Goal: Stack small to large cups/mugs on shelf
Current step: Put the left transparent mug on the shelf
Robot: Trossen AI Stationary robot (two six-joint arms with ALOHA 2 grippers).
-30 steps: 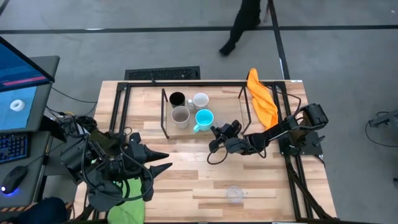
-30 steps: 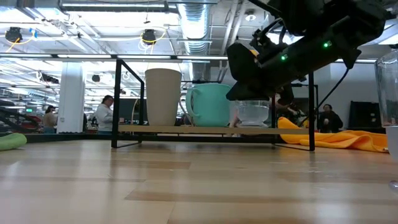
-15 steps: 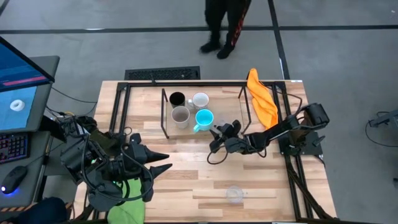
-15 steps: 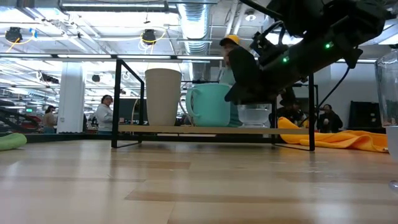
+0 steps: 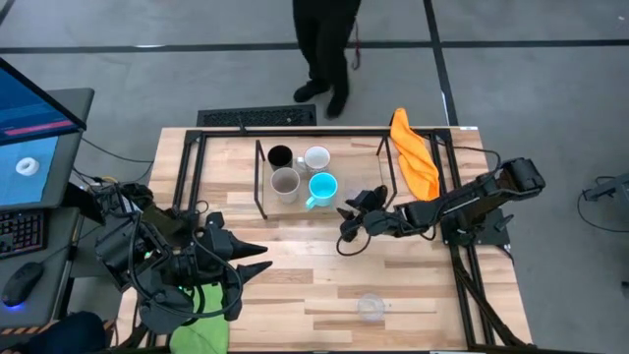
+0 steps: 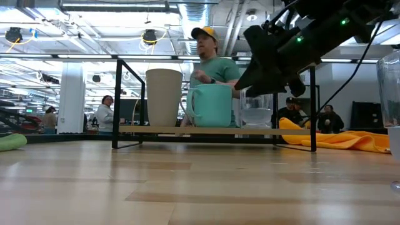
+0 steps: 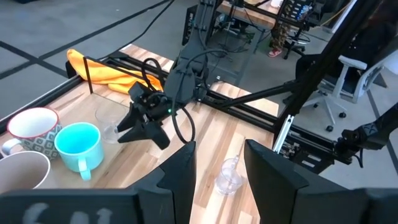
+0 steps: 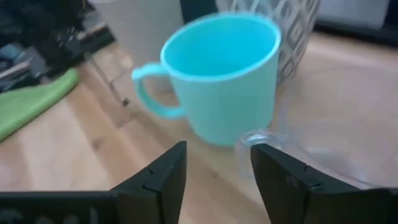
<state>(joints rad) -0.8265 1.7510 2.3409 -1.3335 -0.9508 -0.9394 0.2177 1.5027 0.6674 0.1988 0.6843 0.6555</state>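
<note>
Right gripper (image 5: 352,218): we see its fingers spread apart with nothing between them, just beside the shelf's front edge; its own camera looks past both fingers at the blue mug.
Clear glass on shelf (image 6: 256,112): we find it standing on the board to the right of the blue mug, partly covered by the right gripper in the low view; in the high view we can hardly make it out.
Blue mug (image 5: 322,188): upright on the shelf, handle toward the table's front.
Other cups: grey-beige cup (image 5: 284,183), black cup (image 5: 280,155) and white mug (image 5: 316,157) stand close together on the board; we see a grey pattern on the white mug (image 7: 31,127), too small to read.
Shelf (image 6: 206,130): a light board between black wire ends.
Second clear glass (image 5: 371,307): alone near the table's front edge, well apart from the shelf.
Left gripper (image 5: 261,260): parked at the table's left, fingers a little apart, holding nothing.
Writing: we can read none anywhere.
Person (image 6: 209,53): behind the table; only the legs show from above.
Orange cloth (image 5: 414,157): draped at the right rear.
</note>
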